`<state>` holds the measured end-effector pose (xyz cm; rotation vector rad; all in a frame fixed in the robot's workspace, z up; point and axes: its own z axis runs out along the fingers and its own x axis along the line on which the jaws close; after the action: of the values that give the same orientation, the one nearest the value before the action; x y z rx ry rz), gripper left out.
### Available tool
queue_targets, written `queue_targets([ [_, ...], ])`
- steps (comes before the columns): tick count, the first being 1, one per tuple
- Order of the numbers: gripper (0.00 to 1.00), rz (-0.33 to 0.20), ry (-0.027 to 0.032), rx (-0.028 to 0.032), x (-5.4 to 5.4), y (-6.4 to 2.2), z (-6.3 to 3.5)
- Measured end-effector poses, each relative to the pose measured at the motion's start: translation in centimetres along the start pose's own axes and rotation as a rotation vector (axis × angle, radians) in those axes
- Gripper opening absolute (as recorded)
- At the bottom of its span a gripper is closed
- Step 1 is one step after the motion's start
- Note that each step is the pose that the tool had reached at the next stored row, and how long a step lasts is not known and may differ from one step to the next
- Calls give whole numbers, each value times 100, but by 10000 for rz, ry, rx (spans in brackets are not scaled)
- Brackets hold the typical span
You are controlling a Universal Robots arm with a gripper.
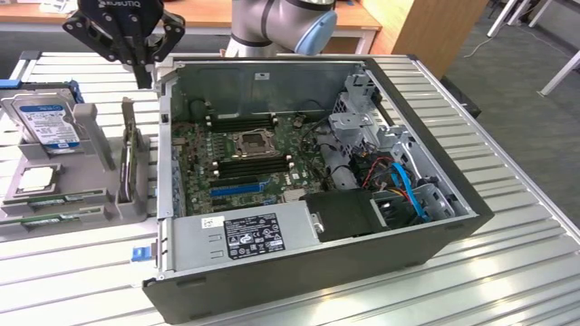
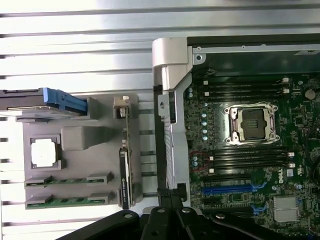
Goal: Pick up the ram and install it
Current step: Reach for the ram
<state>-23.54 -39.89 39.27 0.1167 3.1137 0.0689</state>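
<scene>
We find the jaws pressed together, holding nothing, at the exterior view's upper left. The ram (image 1: pixel 54 199) lies untouched in its grey tray (image 1: pixel 80 178) at lower left; we judge pickup and installation both outstanding.

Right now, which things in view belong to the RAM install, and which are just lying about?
Job in hand: two RAM sticks lying in the grey holder; empty memory slots on the motherboard; the hand, shut, holding nothing.
Lying about: hard drive, loose processor, upright expansion card, power supply.
</scene>
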Motion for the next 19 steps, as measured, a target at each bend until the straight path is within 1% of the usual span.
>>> queue_targets([
  [19, 10, -1, 0, 1, 343, -26, -2],
])
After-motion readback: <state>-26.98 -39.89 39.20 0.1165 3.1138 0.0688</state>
